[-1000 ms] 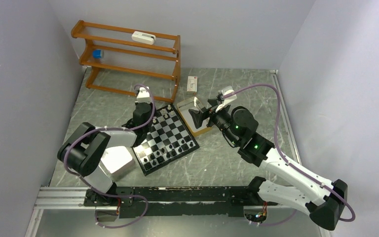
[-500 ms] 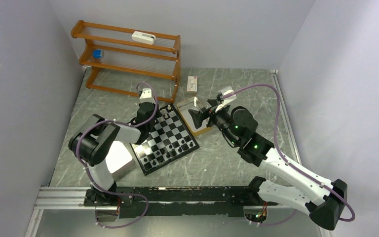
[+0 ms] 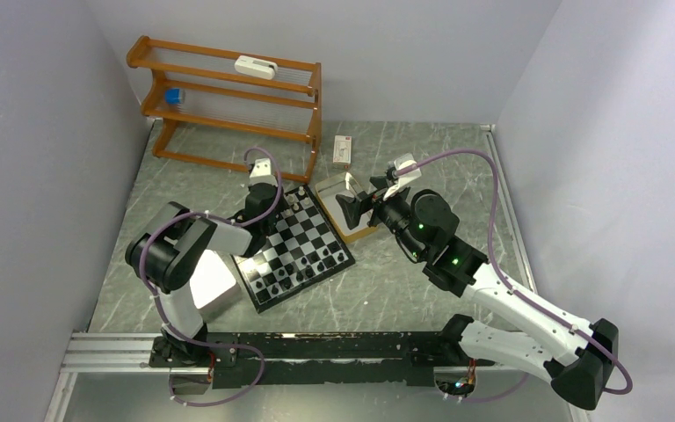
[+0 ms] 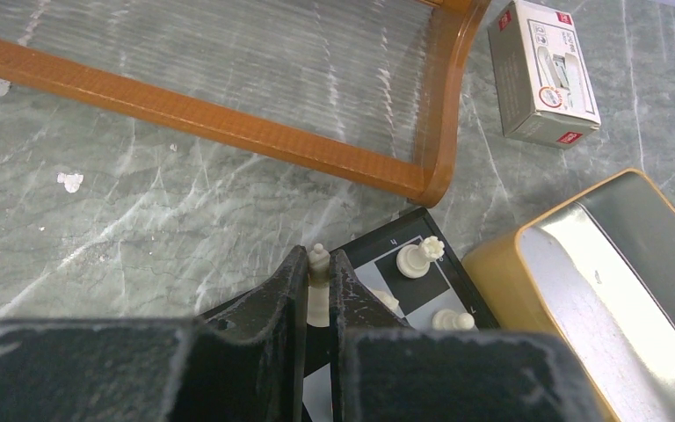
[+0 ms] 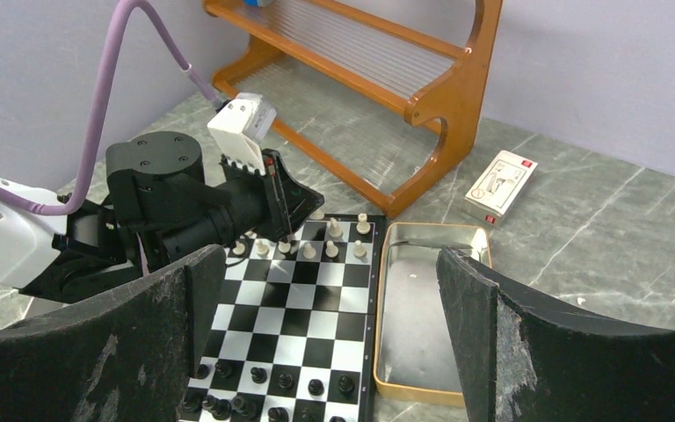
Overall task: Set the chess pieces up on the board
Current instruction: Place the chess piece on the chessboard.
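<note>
The chessboard (image 3: 297, 247) lies between the arms, also in the right wrist view (image 5: 308, 316). Black pieces (image 5: 308, 384) fill its near rows and cream-white pieces (image 5: 330, 248) stand along its far rows. My left gripper (image 4: 318, 268) is shut on a cream-white chess piece (image 4: 317, 286), holding it over the board's far edge next to a white queen (image 4: 417, 258). In the top view the left gripper (image 3: 268, 214) sits at the board's far edge, nearer the right corner. My right gripper (image 3: 349, 211) is open and empty, hovering above the metal tray (image 3: 344, 204).
An open gold-rimmed metal tray (image 5: 422, 308) lies right of the board. A second metal tray (image 3: 206, 280) lies left of it under the left arm. A wooden rack (image 3: 228, 97) stands at the back left. A small white box (image 3: 343, 149) lies beside it.
The left arm has swung its elbow in and lowered the gripper toward the board's far edge. The right arm has not moved.
</note>
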Robot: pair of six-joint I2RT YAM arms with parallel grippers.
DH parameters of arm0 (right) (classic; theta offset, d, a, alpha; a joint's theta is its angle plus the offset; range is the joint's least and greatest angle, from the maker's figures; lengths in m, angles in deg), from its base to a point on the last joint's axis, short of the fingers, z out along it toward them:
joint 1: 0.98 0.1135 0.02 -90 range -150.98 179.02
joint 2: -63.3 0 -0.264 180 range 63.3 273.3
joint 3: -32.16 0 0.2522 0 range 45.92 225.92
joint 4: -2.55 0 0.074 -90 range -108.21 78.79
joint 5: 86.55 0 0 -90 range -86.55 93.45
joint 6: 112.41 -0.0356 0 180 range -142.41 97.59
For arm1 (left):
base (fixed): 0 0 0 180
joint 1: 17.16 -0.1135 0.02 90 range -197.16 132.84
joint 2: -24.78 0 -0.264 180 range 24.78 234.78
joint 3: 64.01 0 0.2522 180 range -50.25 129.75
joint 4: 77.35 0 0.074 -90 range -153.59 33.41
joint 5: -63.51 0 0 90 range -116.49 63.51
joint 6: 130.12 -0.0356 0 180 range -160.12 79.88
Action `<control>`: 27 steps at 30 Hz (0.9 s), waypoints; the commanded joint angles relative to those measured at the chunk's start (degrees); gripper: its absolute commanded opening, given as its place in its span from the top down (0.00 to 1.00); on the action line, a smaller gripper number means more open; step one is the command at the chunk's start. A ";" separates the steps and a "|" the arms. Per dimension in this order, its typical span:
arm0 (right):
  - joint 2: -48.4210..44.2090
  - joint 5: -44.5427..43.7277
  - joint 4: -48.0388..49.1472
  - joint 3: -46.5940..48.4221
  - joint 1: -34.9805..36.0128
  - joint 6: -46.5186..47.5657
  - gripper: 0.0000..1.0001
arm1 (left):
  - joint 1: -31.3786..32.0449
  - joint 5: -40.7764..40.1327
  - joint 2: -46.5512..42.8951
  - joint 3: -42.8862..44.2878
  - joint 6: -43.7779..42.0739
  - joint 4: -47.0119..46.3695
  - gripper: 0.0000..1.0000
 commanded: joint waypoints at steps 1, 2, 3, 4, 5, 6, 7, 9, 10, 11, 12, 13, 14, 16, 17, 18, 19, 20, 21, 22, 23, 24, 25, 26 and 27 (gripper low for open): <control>-0.63 -0.94 1.92 -0.58 0.23 0.07 0.05 | -0.29 0.33 0.58 0.24 0.65 -3.55 0.95; -0.63 -0.89 1.92 -0.53 0.29 0.07 0.05 | -0.25 0.31 0.51 0.20 0.58 -3.48 0.95; -0.56 -0.93 1.92 -0.55 0.31 0.07 0.05 | -0.29 0.30 0.57 0.26 0.50 -3.26 0.95; -0.55 -0.91 1.92 -0.56 0.25 0.07 0.05 | -0.25 0.26 0.56 0.39 0.43 -2.79 0.95; -0.50 -0.88 1.96 -0.58 0.30 0.00 0.05 | -0.25 0.22 0.58 0.64 0.39 -2.21 0.95; -0.46 -0.87 2.00 -0.63 0.29 -0.02 0.05 | -0.24 0.21 0.68 0.73 0.31 -1.93 0.95; -0.46 -0.79 2.01 -0.69 0.31 -0.05 0.05 | -0.27 0.26 0.82 0.72 0.30 -1.82 0.95; -0.46 -0.84 2.09 -0.69 0.25 -0.09 0.05 | -0.25 0.37 0.90 0.43 0.51 -2.15 0.95; -0.37 -0.81 2.17 -0.71 0.30 -0.02 0.05 | -0.26 0.43 0.96 0.31 0.66 -2.09 0.95; -0.34 -0.75 2.18 -0.70 0.30 -0.06 0.05 | -0.27 0.39 0.93 0.24 0.79 -1.91 0.95; -0.24 -0.74 2.18 -0.58 0.30 -0.10 0.05 | -0.25 0.35 0.92 0.09 0.93 -1.88 0.95; -0.20 -0.75 2.18 -0.55 0.31 -0.07 0.05 | -0.25 0.31 0.91 -0.07 0.99 -2.17 0.95; -0.19 -0.70 2.26 -0.60 0.24 -0.04 0.05 | -0.26 0.37 0.93 -0.38 0.86 -2.70 0.95; -0.11 -0.70 2.27 -0.57 0.31 -0.19 0.05 | -0.24 0.32 1.02 -0.24 0.78 -2.28 0.95; -0.04 -0.69 2.35 -0.59 0.27 -0.19 0.05 | -0.24 0.24 1.04 0.06 0.65 -1.44 0.95; -0.02 -0.69 2.36 -0.54 0.30 -0.19 0.05 | -0.24 0.15 1.10 0.32 0.60 -0.78 0.95; -0.02 -0.69 2.36 -0.53 0.27 -0.19 0.05 | -0.24 0.19 1.07 0.32 0.57 -0.74 0.95; -0.02 -0.69 2.31 -0.45 0.30 -0.18 0.05 | -0.24 0.21 0.98 0.10 0.55 -1.14 0.95; -0.08 -0.65 2.28 -0.45 0.24 -0.19 0.05 | -0.24 0.24 0.76 -0.11 0.56 -1.15 0.95; -0.10 -0.61 2.27 -0.41 0.30 -0.19 0.05 | -0.24 0.10 0.55 0.00 0.72 -0.51 0.95; -0.10 -0.60 2.27 -0.37 0.31 -0.19 0.05 | -0.24 -0.08 0.31 0.44 0.73 0.96 0.95; -0.11 -0.60 2.19 -0.40 0.31 -0.19 0.05 | -0.24 -0.24 0.18 1.16 0.73 2.71 0.95; -0.18 -0.60 2.18 -0.43 0.30 -0.17 0.05 | -0.24 -0.49 0.02 1.76 0.74 4.54 0.95; -0.24 -0.60 2.18 -0.37 0.31 -0.19 0.05 | -0.24 -0.71 -0.30 2.08 0.76 5.41 0.95; -0.24 -0.51 2.26 -0.38 0.31 -0.19 0.05 | -0.24 -0.70 -0.75 1.70 0.52 5.08 0.95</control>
